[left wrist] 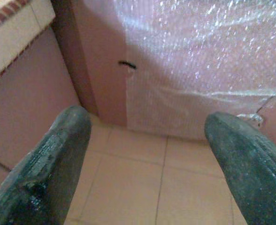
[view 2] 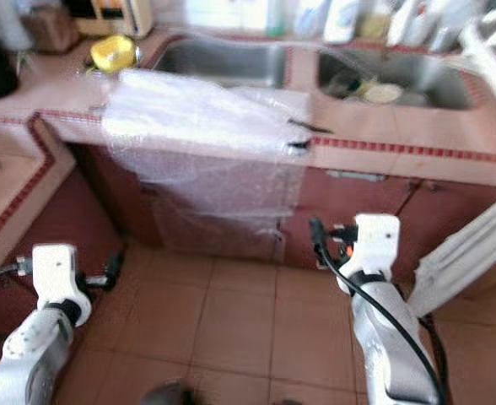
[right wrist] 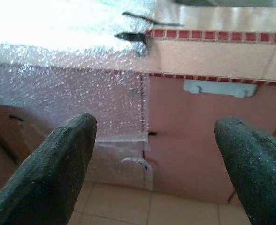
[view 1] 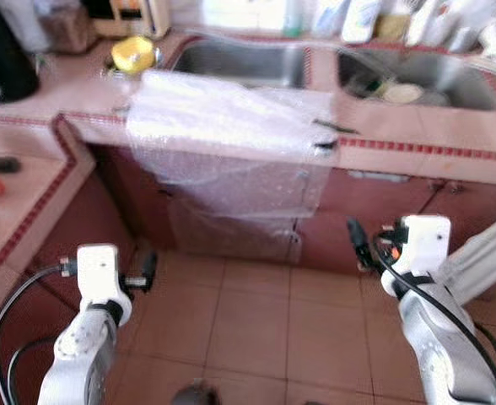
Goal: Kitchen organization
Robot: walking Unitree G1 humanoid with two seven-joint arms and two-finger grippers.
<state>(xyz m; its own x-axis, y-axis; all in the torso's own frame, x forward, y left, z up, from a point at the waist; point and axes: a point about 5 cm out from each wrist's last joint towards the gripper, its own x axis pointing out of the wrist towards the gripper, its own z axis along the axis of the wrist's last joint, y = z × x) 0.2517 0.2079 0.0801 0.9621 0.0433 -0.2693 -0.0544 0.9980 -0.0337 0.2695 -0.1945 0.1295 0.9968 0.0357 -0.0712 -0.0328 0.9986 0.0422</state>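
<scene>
While no label reads clearly, bubble wrap [view 1: 231, 143] drapes the counter [view 1: 417, 139].

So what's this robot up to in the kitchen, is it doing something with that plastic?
Nothing is being handled right now. The robot stands on the tiled floor facing the counter, where a sheet of bubble wrap drapes over the edge in front of the sink and hangs down the cabinet doors. The left gripper and right gripper are both open, held low and short of the wrap, touching nothing.

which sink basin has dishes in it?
The basin on the robot's right: a plate lies in it. The left basin, behind the bubble wrap, looks bare.
</scene>
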